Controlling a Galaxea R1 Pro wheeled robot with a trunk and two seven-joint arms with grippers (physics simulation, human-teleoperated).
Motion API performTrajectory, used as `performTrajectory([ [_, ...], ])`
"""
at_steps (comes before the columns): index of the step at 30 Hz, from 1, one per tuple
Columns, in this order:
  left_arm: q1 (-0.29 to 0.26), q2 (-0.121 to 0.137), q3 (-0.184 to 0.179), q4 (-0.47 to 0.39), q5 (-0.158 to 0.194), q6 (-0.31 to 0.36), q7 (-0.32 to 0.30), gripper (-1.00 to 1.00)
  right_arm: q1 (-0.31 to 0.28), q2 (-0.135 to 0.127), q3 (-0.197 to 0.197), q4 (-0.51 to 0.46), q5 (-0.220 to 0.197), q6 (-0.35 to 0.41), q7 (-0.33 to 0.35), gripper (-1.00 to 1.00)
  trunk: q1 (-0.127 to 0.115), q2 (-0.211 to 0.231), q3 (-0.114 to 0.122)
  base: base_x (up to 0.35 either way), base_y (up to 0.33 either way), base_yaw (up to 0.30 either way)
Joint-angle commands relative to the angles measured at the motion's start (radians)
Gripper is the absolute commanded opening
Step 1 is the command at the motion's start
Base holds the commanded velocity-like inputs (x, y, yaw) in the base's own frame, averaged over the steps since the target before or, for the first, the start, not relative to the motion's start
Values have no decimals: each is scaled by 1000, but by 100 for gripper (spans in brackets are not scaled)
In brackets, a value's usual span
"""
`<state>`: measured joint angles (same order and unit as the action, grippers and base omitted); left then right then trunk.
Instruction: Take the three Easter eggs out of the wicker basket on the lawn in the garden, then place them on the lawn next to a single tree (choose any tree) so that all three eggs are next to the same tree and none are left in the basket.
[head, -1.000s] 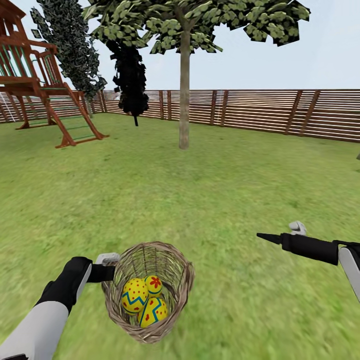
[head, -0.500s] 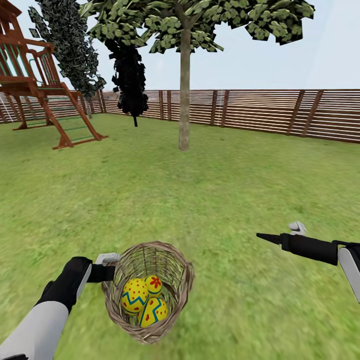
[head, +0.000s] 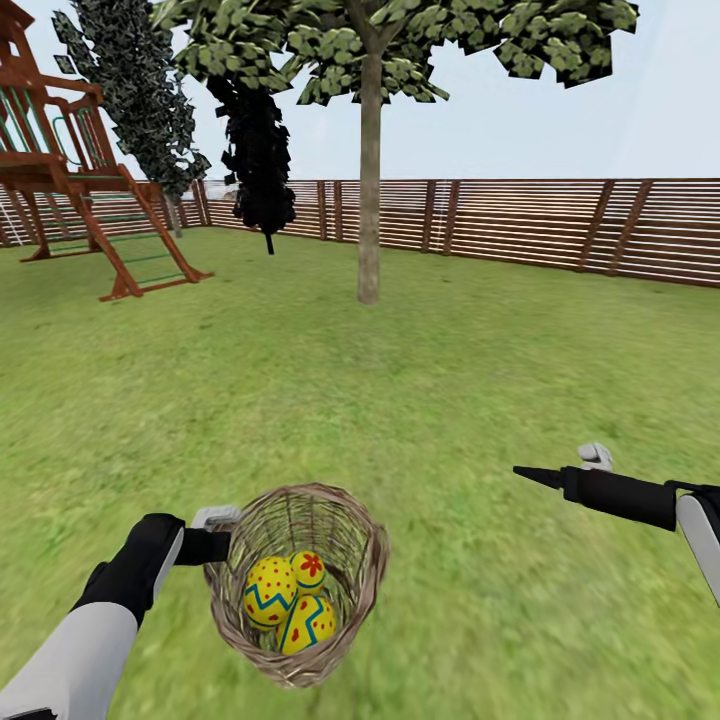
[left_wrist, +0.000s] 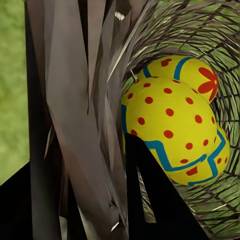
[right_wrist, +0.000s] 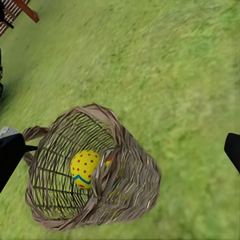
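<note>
Between the left gripper's (head: 222, 532) fingers: the rim of the wicker basket (head: 352, 600), clamped at its near-left edge, basket tilted and lifted off the lawn (head: 450, 400). Left wrist view: dark fingers closed on the woven wall (left_wrist: 75, 125), wicker strands pressed flat between them.

Just beyond those fingers, inside the basket: three Easter eggs, packed together and touching. Red-dotted egg (head: 268, 590) with a blue zigzag band nearest the left fingers; flower egg (head: 307, 570) behind it against the far wall; third egg (head: 306, 624) with blue zigzag lowest in the bowl. Same dotted egg (left_wrist: 170, 125) large in the left wrist view, flower egg (left_wrist: 192, 75) past it.

Well apart from the basket, on the robot's right: right gripper (head: 535, 476), dark fingers pointing toward the left arm, nothing held; gap between them not readable, so open or closed cannot be told. Right wrist view: basket (right_wrist: 135, 185) seen from above over grass, dotted egg (right_wrist: 85, 167) visible through the mouth.

Far ahead of both sets of fingers: tree (head: 369, 200) with pale straight trunk, slatted wooden fence (head: 540, 225) behind, wooden play set (head: 80, 180) to the left beside dark conifers (head: 260, 150).
</note>
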<state>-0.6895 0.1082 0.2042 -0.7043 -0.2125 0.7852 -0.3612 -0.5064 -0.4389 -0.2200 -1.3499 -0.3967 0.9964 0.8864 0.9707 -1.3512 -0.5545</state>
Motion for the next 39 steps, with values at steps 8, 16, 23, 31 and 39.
performTrajectory([
  [8,-1,-1,6,-1,-1,5,-8,-100,-1,0,-1,0,2,4,5,100,1,-1,-1,296,0,0],
  [16,-1,0,6,-1,0,5,-8,-100,-1,0,-1,-1,2,4,5,100,1,-1,-1,296,0,0],
  [23,-1,1,8,-1,1,5,-8,-100,-1,0,-1,-1,2,4,5,100,1,-1,-1,296,0,0],
  [31,-1,1,8,-1,1,5,-8,-100,-1,1,-1,-1,2,4,5,100,1,-1,-1,296,0,0],
  [39,-1,1,8,-1,1,5,-8,-100,-1,0,-1,0,2,4,5,100,1,-1,-1,296,0,0],
])
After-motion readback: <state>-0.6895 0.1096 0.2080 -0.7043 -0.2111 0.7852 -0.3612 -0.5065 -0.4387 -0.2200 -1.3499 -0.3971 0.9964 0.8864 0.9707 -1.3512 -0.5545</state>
